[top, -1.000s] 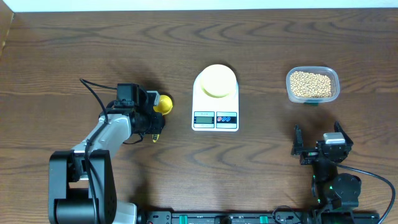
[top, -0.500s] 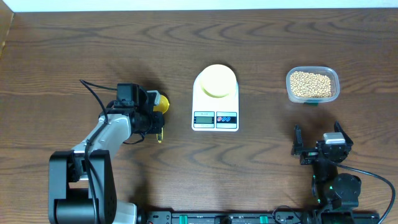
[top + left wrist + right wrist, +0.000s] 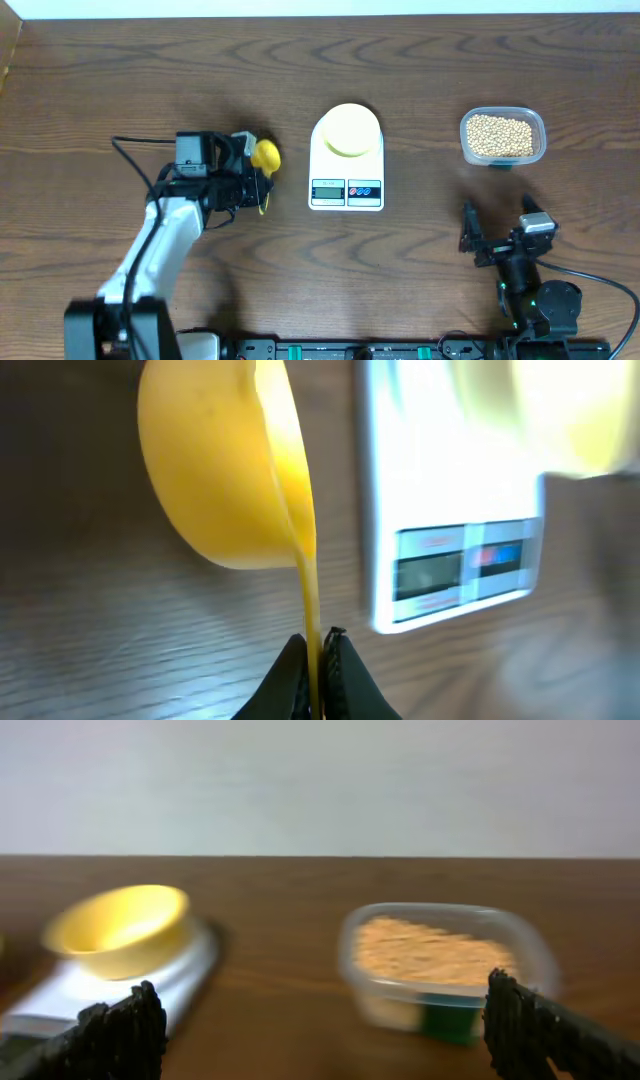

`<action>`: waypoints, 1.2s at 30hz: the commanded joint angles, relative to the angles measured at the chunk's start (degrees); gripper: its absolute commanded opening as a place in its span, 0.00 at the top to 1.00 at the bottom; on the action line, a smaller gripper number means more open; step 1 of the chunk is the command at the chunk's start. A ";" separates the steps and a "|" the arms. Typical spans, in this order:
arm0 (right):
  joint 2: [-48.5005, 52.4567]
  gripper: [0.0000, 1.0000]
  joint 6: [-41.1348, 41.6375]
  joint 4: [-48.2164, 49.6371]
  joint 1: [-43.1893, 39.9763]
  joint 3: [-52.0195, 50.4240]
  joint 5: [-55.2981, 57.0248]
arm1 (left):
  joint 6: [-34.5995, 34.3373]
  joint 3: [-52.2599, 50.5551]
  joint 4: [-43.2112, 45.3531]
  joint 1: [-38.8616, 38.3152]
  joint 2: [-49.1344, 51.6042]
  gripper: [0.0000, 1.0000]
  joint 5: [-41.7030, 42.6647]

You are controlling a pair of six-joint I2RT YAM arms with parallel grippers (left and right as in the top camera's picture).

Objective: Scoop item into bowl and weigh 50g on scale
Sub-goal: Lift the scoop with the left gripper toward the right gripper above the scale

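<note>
The pale-yellow bowl (image 3: 349,131) sits on the white scale (image 3: 346,188) at table centre; both also show in the right wrist view, the bowl (image 3: 120,928) on the scale (image 3: 190,970). The tan beans (image 3: 499,135) fill a clear plastic tub (image 3: 540,130) at the right, seen close in the right wrist view (image 3: 430,948). My left gripper (image 3: 262,190) is shut on the thin handle of a bright yellow scoop (image 3: 266,154), held left of the scale; its cup (image 3: 215,470) looks empty and is turned on edge. My right gripper (image 3: 497,240) is open and empty, near the table's front, below the tub.
The scale's display and red and blue buttons (image 3: 465,560) face the front edge. A pale wall lies beyond the table's far edge (image 3: 320,857).
My left gripper has lifted the yellow scoop off the table and moved it slightly up and right, toward the scale. My right arm has shifted a little left and turned.
</note>
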 commanded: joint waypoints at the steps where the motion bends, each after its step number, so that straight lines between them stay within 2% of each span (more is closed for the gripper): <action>1: -0.33 0.01 13.18 5.22 -0.33 -0.04 -9.07 | -3.87 0.07 -0.26 0.00 -5.22 0.93 5.70; 3: -0.33 0.01 16.11 12.81 -0.33 0.50 -11.74 | -6.67 0.07 -0.24 0.00 -8.44 0.93 6.54; 6: 0.00 0.01 17.84 12.85 -0.33 4.33 -11.74 | -10.16 0.07 -0.22 0.00 -12.72 0.93 6.71; 8: 1.57 0.01 17.29 7.39 -0.33 9.51 -11.74 | -12.24 0.07 0.13 0.00 -15.15 0.93 6.71; 13: 16.85 0.01 14.60 -14.25 -0.33 29.66 -13.22 | -21.75 0.04 7.87 0.00 -21.38 0.93 6.67; 16: 26.99 0.01 14.64 -20.33 -0.15 37.86 -19.26 | -29.73 0.04 14.45 0.00 -23.30 0.93 6.67; 19: 35.58 0.01 16.28 -21.84 -0.11 43.39 -26.32 | -37.97 0.04 20.24 -0.02 -24.20 0.93 6.69; 20: 39.91 0.01 18.53 -20.79 -0.11 45.64 -30.97 | -42.45 0.04 23.12 -0.02 -24.33 0.93 6.69; 24: 47.87 0.01 27.43 -11.26 -0.04 47.25 -42.75 | -51.65 0.04 30.40 -0.02 -24.30 0.93 6.73; 27: 53.02 0.01 42.03 -2.05 0.92 47.25 -48.94 | -57.00 0.04 37.94 -1.16 -24.30 0.93 6.71; 28: 53.99 0.06 46.36 -0.26 1.29 47.25 -49.05 | -58.16 0.04 40.02 -1.81 -24.30 0.93 6.71; 29: 55.41 0.18 52.57 2.08 2.21 47.25 -49.03 | -59.30 0.04 42.34 -2.73 -24.30 0.93 6.69; 31: 57.24 0.20 56.48 5.64 3.96 47.25 -49.05 | -60.39 0.04 45.48 -4.33 -24.30 0.93 6.47; 33: 58.97 0.12 57.51 10.08 6.78 47.25 -49.70 | -61.20 0.04 47.58 -6.34 -24.30 0.93 5.27; 36: 61.05 0.12 60.94 15.85 12.66 47.25 -49.16 | -61.16 0.04 47.69 -9.27 -24.20 0.93 1.75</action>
